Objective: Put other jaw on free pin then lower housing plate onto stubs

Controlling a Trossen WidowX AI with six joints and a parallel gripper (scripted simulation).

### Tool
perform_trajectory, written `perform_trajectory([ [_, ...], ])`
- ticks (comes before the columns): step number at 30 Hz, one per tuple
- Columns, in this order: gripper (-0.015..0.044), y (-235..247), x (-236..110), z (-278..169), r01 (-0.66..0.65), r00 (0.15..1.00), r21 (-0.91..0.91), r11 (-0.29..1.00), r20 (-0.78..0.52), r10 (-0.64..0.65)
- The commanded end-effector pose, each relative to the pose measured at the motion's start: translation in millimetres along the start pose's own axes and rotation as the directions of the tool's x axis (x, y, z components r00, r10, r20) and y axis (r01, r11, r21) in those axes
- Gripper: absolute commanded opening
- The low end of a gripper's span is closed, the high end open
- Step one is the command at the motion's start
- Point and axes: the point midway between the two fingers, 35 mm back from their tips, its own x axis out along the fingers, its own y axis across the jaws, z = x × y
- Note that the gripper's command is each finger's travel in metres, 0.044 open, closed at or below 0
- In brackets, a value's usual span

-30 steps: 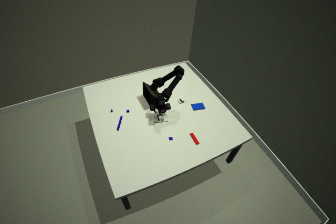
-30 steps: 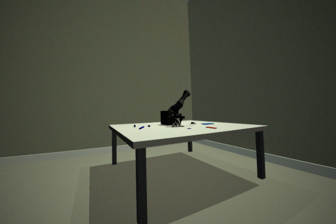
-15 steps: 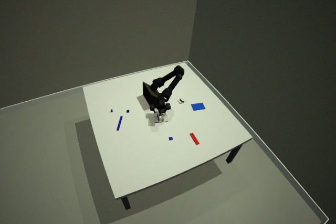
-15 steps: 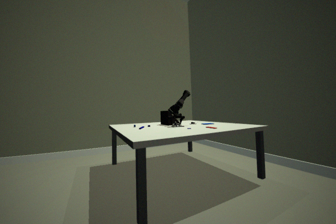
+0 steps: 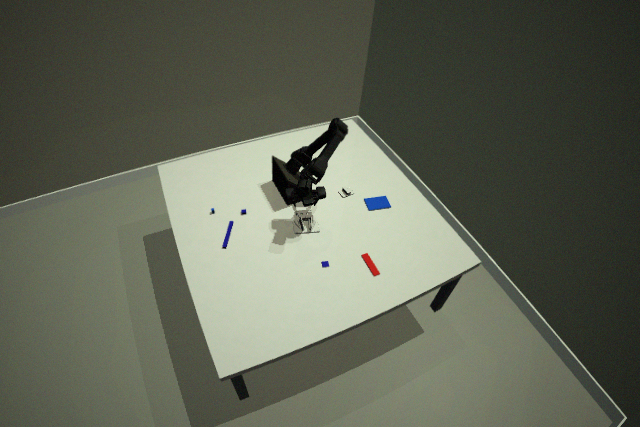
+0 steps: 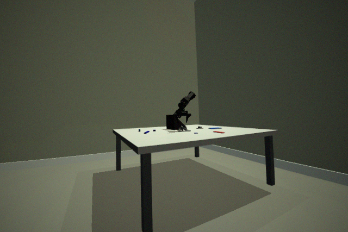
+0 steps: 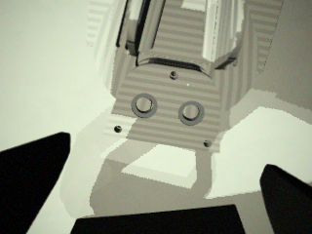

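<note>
Housing plate [image 7: 166, 129]: one, pale, lying over the near end of the mechanism [image 5: 306, 230] [image 6: 184, 130], on the counter [image 5: 268, 298] [image 6: 202, 138]. A round stub shows inside each of its two grey rings, left ring [image 7: 134, 104] and right ring [image 7: 180, 112]; three small dark holes around them. Whether it sits fully level cannot be told.

Mechanism jaws, left jaw [image 7: 132, 26] and right jaw [image 7: 234, 29]: a pair, extending from beside the plate, apart. Pins and gear teeth: hidden.

Claw [image 5: 308, 203] [image 6: 187, 120] [image 7: 168, 158]: one, black, released, nothing between its widely parted fingers; raised above the counter, apart from the plate.

Arm [image 5: 328, 156] [image 6: 184, 102]: black, bent, beside a dark upright panelled box [image 5: 281, 182] [image 6: 171, 121].

Small black-and-white piece [image 5: 346, 192] [image 6: 199, 127]: near the mechanism.

Blue slab [image 5: 377, 203] [image 6: 215, 128]: flat, beyond that piece.

Red bar [image 5: 370, 264] [image 6: 218, 132]: flat, with a small blue square [image 5: 325, 264] [image 6: 196, 133] between it and the mechanism's side of the counter.

Long blue bar [image 5: 227, 234] [image 6: 146, 132], blue cube [image 5: 243, 211] [image 6: 154, 130], tiny blue piece [image 5: 212, 211] [image 6: 139, 130]: grouped, well apart from the red bar.
</note>
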Motion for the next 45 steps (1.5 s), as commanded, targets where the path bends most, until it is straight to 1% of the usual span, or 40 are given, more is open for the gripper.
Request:
perform_trajectory([
  [1, 0.044, -3.0, -12.4, -6.1, 0.005, 1.0, 0.001, 1.0, -0.002, -0.005],
  [5, 0.044, -8.0, -49.5, -27.1, 0.008, 1.0, -0.004, 1.0, -0.009, -0.008],
  [7, 0.044, -8.3, -55.4, -31.2, 0.007, 1.0, -0.005, 1.0, -0.01, -0.007],
  [45, 0.044, -8.3, -55.4, -31.2, 0.007, 1.0, -0.005, 1.0, -0.01, -0.007],
])
